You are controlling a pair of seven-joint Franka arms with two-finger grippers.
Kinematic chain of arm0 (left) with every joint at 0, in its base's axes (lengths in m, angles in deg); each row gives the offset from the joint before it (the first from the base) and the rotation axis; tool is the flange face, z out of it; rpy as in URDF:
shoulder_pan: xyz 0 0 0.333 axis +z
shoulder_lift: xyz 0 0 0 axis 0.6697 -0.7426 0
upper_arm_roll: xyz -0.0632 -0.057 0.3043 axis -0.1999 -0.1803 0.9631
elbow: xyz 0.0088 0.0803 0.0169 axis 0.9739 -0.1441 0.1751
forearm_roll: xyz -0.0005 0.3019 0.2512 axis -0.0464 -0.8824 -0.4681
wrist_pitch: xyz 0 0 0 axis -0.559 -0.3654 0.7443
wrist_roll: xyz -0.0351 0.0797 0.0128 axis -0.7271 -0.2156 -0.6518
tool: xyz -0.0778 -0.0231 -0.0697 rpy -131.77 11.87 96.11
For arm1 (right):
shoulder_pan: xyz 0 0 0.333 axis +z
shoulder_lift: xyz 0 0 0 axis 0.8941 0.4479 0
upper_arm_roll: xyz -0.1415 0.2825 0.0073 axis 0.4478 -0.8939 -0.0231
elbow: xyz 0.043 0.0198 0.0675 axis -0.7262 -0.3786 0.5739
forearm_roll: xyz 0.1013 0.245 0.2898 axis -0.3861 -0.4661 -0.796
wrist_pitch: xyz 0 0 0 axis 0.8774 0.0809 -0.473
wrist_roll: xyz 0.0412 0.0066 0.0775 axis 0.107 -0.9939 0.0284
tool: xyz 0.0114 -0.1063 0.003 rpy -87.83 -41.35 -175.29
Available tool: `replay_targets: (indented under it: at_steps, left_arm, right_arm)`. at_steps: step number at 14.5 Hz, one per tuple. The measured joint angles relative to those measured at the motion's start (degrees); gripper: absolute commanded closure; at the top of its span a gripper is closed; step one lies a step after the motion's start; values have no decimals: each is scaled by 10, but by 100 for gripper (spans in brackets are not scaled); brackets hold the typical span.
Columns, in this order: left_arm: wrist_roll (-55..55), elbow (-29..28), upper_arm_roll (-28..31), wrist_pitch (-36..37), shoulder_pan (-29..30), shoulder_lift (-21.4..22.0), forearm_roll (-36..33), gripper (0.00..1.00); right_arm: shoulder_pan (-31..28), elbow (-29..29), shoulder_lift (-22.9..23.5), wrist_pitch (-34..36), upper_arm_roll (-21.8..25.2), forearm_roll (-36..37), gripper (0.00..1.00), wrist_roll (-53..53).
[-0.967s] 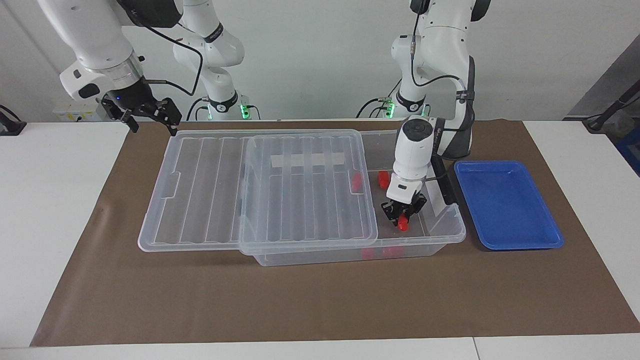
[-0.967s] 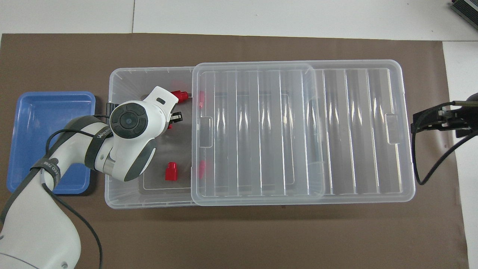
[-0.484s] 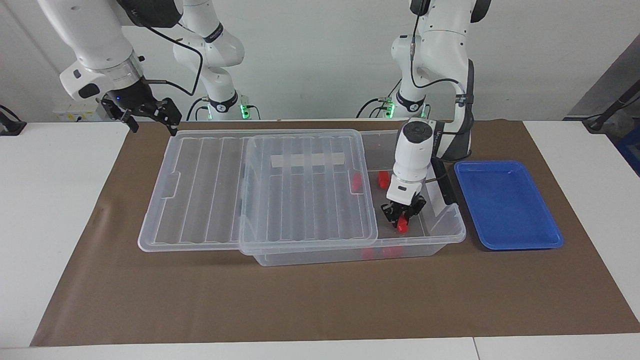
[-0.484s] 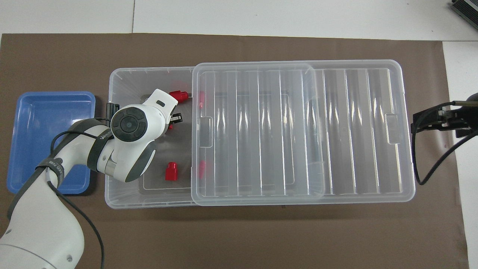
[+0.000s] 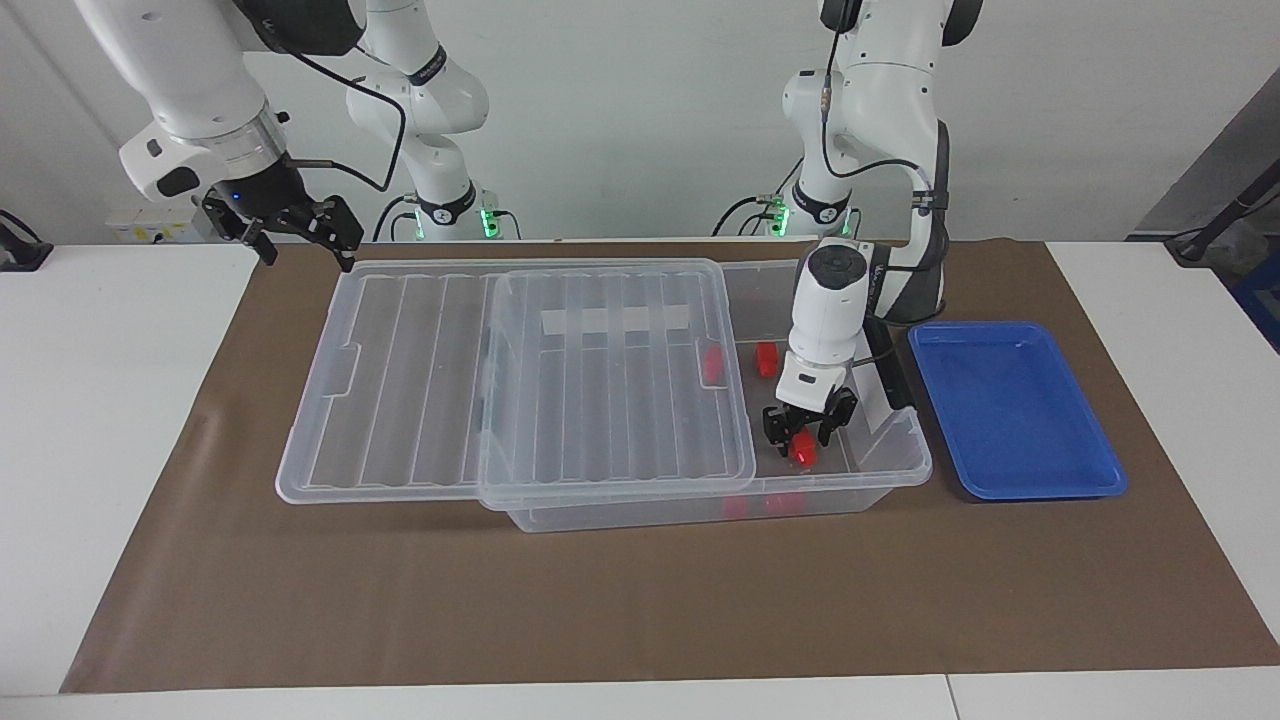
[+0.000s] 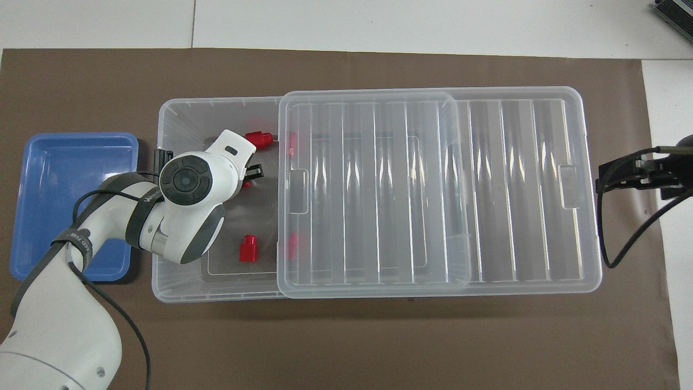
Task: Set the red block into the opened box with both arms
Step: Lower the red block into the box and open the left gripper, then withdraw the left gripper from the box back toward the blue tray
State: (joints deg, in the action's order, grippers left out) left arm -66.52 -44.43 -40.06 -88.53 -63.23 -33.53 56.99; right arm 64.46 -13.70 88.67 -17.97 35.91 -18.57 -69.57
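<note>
The left gripper (image 5: 803, 432) hung inside the open end of the box (image 5: 905, 470), at the left arm's end of the table; its fingers stood apart, and the red block (image 5: 803, 450) sat just below and between them, seemingly on the box floor and no longer pinched, though contact with a fingertip could not be ruled out; in the overhead view the wrist hid nearly all of it. The lid (image 5: 520, 380) lay slid toward the right arm's end, covering most of the box and overhanging it; other blocks lay in the box, one in the uncovered part nearer the robots (image 6: 249, 248), one by the wall farther from them (image 6: 258, 140), and others showed red through the lid. The right gripper (image 5: 300, 228) waited, open and empty, above the table by the overhanging end of the lid, touching nothing. The tray (image 5: 1010, 408) lay beside the box, bare.

The block looked small, hard and light, moulded plastic with a stub on one end; it should not crush or bend, and its weight should not trouble a grip; the glossy faces might slip under a skewed pinch, so the sound hold is across two flat, parallel sides of the body, not on the stub; dropped from low down it might bounce or roll a little on the hard floor.
</note>
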Motion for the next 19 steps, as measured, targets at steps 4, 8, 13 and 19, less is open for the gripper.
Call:
replay_targets:
  at_steps: [4, 8, 13, 19]
  left_arm:
    - [0, 1, 0, 3, 0, 0, 0, 0]
    - [0, 24, 0, 39, 0, 5, 0, 0]
    - [0, 37, 0, 90, 0, 35, -1, 0]
    - [1, 86, -4, 188, -1, 64, -2, 0]
  right_arm:
    - [0, 0, 0, 0, 1, 0, 0, 0]
    - [-14, -6, 0, -17, 5, 0, 7, 0]
    - [-39, -62, -4, -97, 6, 0, 22, -14]
    - [-74, -137, 0, -216, 7, 0, 93, -60]
